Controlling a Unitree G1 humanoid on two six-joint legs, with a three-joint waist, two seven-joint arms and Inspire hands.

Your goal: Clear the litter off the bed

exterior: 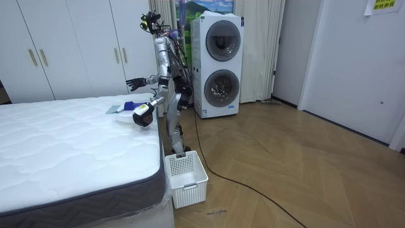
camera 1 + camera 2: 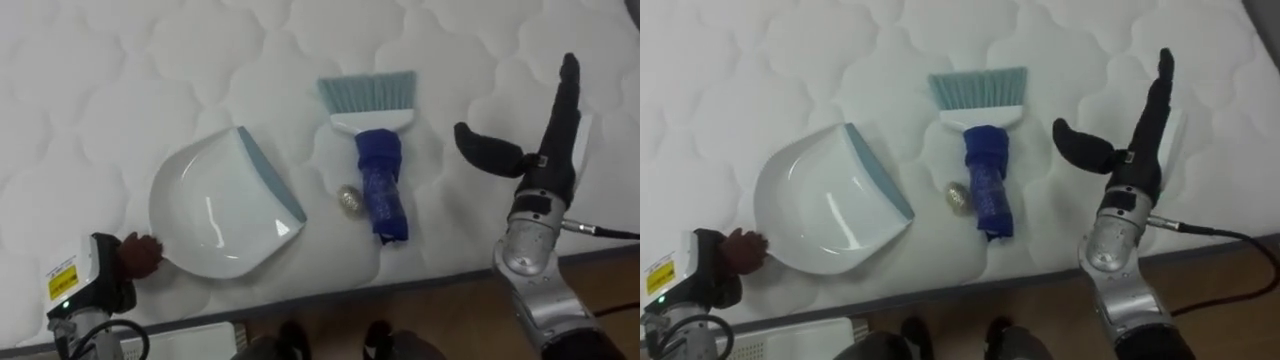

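Lying on the white quilted bed (image 2: 120, 80), near its 6 o'clock edge and about mid-view: a small crumpled shiny scrap (image 2: 349, 200).

Brush (image 2: 378, 160) is just beside the scrap at 3 o'clock; can't tell if they touch. It lies flat, pale teal bristles toward 12, blue handle toward 6.

Dustpan (image 2: 215, 215) is at 9 o'clock of the scrap, apart from it. It is white, hollow side up, with its teal lip facing 3 o'clock toward the scrap and brush.

Left hand (image 2: 138, 255) is at the dustpan's 8 o'clock rim, touching it. Can't tell whether it grips.

Right hand (image 2: 548, 160) is at 3 o'clock of the brush, clear of it. It is spread wide and holds nothing: fingers straight toward 12, thumb splayed toward 9. The room view shows it raised above the mattress.

Room view:
- The robot stands upright on the wood floor (image 1: 304, 171) at the bed's edge, arms forward over the mattress.
- A white slatted basket (image 1: 185, 177) is on the floor against the bed's side, at 6 o'clock of the robot.
- A stacked washer and dryer (image 1: 217, 66) stands at 3 o'clock of the robot, farther back.
- White wardrobe doors (image 1: 63, 44) are at 9 o'clock of the robot.
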